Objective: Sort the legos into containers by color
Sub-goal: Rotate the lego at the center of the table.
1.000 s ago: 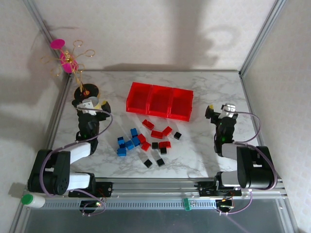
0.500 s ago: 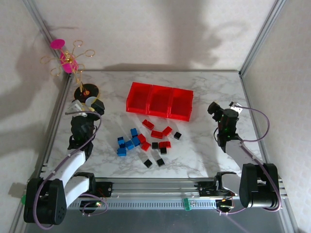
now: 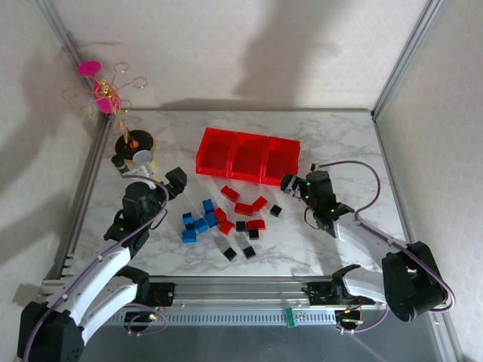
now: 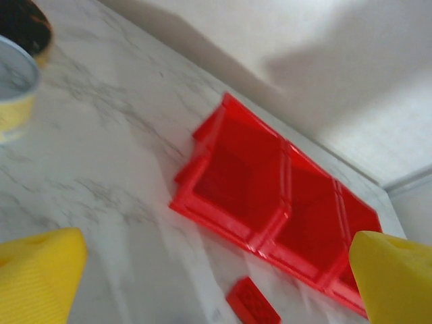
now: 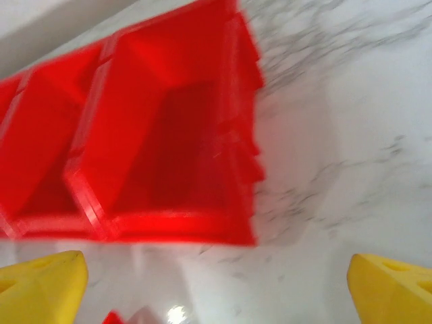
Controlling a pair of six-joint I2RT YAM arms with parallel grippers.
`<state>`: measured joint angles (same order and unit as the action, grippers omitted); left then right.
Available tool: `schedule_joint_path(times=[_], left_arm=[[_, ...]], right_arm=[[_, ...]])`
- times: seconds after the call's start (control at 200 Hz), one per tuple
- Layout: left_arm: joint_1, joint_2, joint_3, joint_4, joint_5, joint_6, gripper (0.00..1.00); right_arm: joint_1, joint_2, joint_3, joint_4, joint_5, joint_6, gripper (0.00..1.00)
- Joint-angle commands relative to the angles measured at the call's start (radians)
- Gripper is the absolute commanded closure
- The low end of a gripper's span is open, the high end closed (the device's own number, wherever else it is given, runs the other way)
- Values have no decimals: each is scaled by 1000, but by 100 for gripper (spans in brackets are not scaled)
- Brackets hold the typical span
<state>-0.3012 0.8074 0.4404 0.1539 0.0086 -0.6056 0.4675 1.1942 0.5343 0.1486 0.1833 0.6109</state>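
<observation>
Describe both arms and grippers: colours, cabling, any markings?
The left arm and right arm match: white links, black joint housings and a purple cable looped along each. Small green lights show on the right arm. The left gripper and right gripper have wedge-shaped yellow fingers. No readable markings.

Both end effectors (image 3: 176, 181) (image 3: 290, 183) nearer the containers (image 3: 245, 177)
</observation>
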Motion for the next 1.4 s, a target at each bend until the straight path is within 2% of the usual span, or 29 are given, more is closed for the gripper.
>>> schedule_joint_path(times=[0.0,0.125,0.275,0.385,0.541,0.786,1.397], left_arm=[[-75,-2,52,-179,-9,-57,1],[-166,56,120,-302,-23,-88,0],[-309,162,213,-434,-99,-107,0],[-388,256,282,-498,-111,-125,0],[-490,363,333,-496,-173,-154,0],[-554,536,391,-480,-202,-171,2],[-567,830,503,-447,-207,-161,11]], right_arm=[[87,-4,36,-86,24,47,1],[208,12,69,-138,53,69,1],[349,13,95,-207,106,116,1],[403,13,84,-230,92,181,1],[452,6,63,-225,82,216,1],[462,-22,43,-240,86,261,1],[463,-158,19,-322,128,291,1]])
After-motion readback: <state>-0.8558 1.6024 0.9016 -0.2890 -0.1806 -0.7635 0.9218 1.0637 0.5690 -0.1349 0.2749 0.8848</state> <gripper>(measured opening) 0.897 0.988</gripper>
